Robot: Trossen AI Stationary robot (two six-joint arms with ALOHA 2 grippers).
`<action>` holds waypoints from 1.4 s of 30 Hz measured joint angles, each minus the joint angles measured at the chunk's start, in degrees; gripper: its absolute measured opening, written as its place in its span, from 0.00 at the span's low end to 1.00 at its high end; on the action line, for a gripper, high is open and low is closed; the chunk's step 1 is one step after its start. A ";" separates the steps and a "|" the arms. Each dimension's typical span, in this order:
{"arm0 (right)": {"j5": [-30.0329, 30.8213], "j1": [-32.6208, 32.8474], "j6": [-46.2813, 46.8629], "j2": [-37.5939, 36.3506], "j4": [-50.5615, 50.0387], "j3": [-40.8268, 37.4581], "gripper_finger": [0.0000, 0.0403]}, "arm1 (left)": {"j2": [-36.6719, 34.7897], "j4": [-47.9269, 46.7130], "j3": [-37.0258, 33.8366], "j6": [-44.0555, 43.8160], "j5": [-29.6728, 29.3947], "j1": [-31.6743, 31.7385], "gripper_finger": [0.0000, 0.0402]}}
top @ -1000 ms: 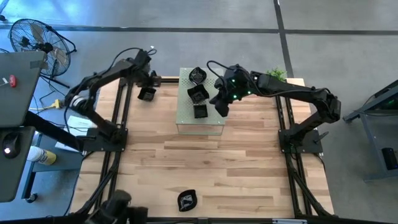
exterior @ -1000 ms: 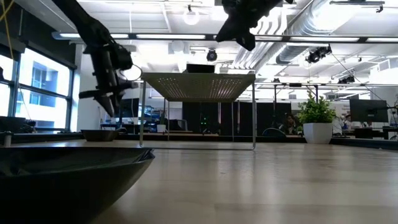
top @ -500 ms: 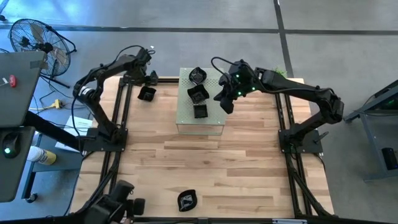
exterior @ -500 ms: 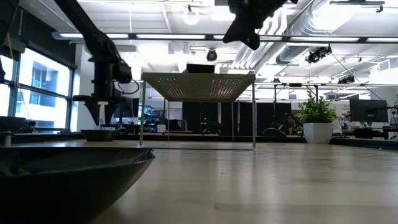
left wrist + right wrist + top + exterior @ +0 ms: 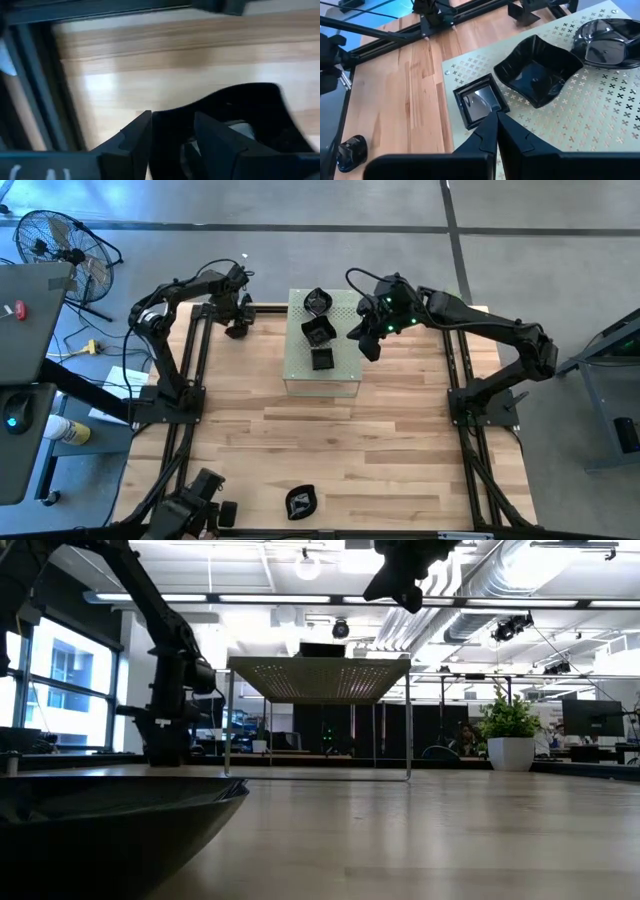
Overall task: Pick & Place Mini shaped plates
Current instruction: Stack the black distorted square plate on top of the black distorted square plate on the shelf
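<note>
Reaching down at the far left corner of the wooden tabletop (image 5: pixel 330 440), the left pincer (image 5: pixel 237 322) has its fingers apart around the rim of a small black plate (image 5: pixel 240 125), seemingly about to grip it. The right pincer (image 5: pixel 368 343), fingers together and empty, hovers over the right edge of the pale green box (image 5: pixel 345 375), where three plates already sit: a small square one (image 5: pixel 479 106), a wavy one (image 5: pixel 538 76) and a rounder one (image 5: pixel 607 42). Another plate (image 5: pixel 300 500) lies at the near edge. Next, the left pincer should probably close, lift, and carry its plate to the box.
</note>
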 joint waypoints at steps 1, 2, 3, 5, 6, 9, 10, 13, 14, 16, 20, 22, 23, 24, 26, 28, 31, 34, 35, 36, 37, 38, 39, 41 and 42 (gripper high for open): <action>0.00 0.00 0.00 0.00 -0.02 0.00 0.01 | -0.05 0.11 0.03 0.03 0.57 -0.05 0.35; 0.02 0.00 0.00 0.02 -0.02 0.00 0.01 | -0.05 -0.05 0.03 0.03 1.29 -0.08 0.34; 0.02 0.00 0.02 0.01 -0.01 0.00 0.01 | -0.05 -0.56 0.03 0.03 1.91 -0.08 0.32; 0.01 0.02 0.00 0.00 0.00 0.00 0.01 | -0.14 -1.06 0.01 0.07 3.21 -0.08 0.28; 0.00 0.02 -0.01 0.00 0.00 0.00 0.01 | -0.16 -1.26 0.03 0.31 3.29 -0.08 0.26; 0.00 0.02 -0.37 0.02 -0.02 0.00 0.01 | -0.51 -3.49 0.57 2.16 3.32 -0.08 0.19; 0.00 0.02 -0.42 0.00 0.00 0.00 0.01 | -0.80 -3.84 0.99 2.84 3.13 -0.08 0.17; 0.02 0.02 -0.44 0.02 0.02 0.00 0.01 | -2.02 -5.09 2.43 4.39 3.09 -0.08 0.10; 0.02 0.02 -0.44 0.02 0.02 0.00 0.01 | -2.45 -5.38 2.93 4.61 3.19 -0.08 0.09; 0.02 0.02 -0.44 0.01 0.02 0.00 0.00 | -3.35 -6.28 4.38 4.79 3.73 -0.08 0.06; 0.02 0.02 -0.46 0.02 0.07 0.00 0.01 | -3.90 -10.42 7.52 4.78 4.12 -0.08 0.05; 0.02 0.02 -0.52 0.02 0.09 0.00 0.01 | -3.90 -11.25 8.07 4.40 3.59 -0.08 0.08; 0.02 0.02 -0.78 0.00 0.11 0.00 0.01 | -3.90 -11.18 8.08 4.28 3.17 -0.07 0.10; 0.02 0.02 -1.03 0.01 0.11 0.00 0.01 | -3.87 -11.46 8.06 3.91 3.12 0.00 0.12; 0.02 0.02 -1.42 0.01 0.13 0.00 0.00 | -3.86 -11.48 7.72 3.33 2.18 0.41 0.18; 0.02 0.02 -1.51 0.02 0.13 0.00 0.01 | -3.84 -11.05 7.11 3.27 1.06 0.34 0.24; 0.02 0.02 -1.53 0.02 0.11 0.00 0.01 | -3.81 -9.56 6.42 2.73 0.90 0.33 0.31; 0.02 0.02 -1.53 0.01 0.13 0.00 0.00 | -3.81 -8.74 5.31 1.43 2.10 0.36 0.33; 0.02 0.02 -1.53 0.02 0.13 0.00 0.00 | -3.81 -8.63 4.97 1.32 2.48 0.38 0.33; 0.02 0.02 -1.54 0.02 0.13 0.00 0.00 | -3.81 -8.54 4.56 1.32 2.61 0.38 0.33; 0.02 0.02 -1.69 0.02 0.13 0.00 0.01 | -3.81 -8.55 4.14 1.34 2.31 0.37 0.34; 0.02 0.02 -1.90 0.02 0.13 0.00 0.01 | -3.81 -8.38 3.71 1.39 1.57 0.33 0.34; 0.02 0.02 -1.98 0.02 0.13 0.00 0.01 | -3.81 -7.92 3.32 1.39 0.83 0.34 0.34; 0.02 0.02 -2.20 0.02 0.13 0.00 0.01 | -3.77 -7.24 2.81 1.33 -0.40 0.32 0.34; 0.02 0.02 -2.33 0.02 0.13 0.00 0.01 | -3.56 -7.27 2.75 1.31 -0.67 0.22 0.34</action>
